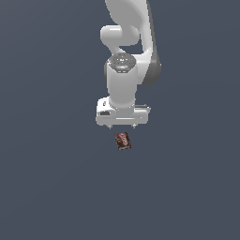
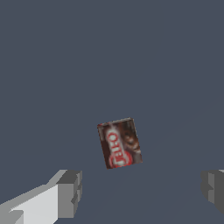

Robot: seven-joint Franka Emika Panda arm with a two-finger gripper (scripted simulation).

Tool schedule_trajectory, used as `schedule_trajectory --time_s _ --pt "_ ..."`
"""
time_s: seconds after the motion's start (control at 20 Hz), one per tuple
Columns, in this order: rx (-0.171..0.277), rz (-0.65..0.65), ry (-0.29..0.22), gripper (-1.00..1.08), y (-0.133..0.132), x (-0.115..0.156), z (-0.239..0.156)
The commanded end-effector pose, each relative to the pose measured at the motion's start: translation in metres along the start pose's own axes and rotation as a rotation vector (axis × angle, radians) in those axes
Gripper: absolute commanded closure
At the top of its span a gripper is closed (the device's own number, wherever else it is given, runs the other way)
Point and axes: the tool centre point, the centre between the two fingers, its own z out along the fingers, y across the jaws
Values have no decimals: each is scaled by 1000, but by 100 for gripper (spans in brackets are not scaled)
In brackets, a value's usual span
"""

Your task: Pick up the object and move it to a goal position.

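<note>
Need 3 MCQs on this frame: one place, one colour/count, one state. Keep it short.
1. Where is the box relative to the gripper in the exterior view?
A. just below it
B. far to the view's left
C. above the arm

2. What colour is the box's label?
A. green
B. reddish with white lettering
C. yellow

3. What state is the gripper in?
A. shut on the box
B. shut on nothing
C. open, box not held

Answers:
1 A, the box sits just under the fingers.
2 B, the wrist view shows it.
3 C, the fingers stand wide apart, clear of the box.
</note>
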Motion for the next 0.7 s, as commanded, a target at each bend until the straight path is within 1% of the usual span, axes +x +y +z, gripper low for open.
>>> schedule_trajectory --time_s 0.0,0.15,0.45,0.65 --pt "0 0 0 -92 0 0 0" --pt "0 13 0 -92 4 0 1" --pt "2 79 0 -92 26 -3 2" --pt "2 78 0 -92 26 -3 2"
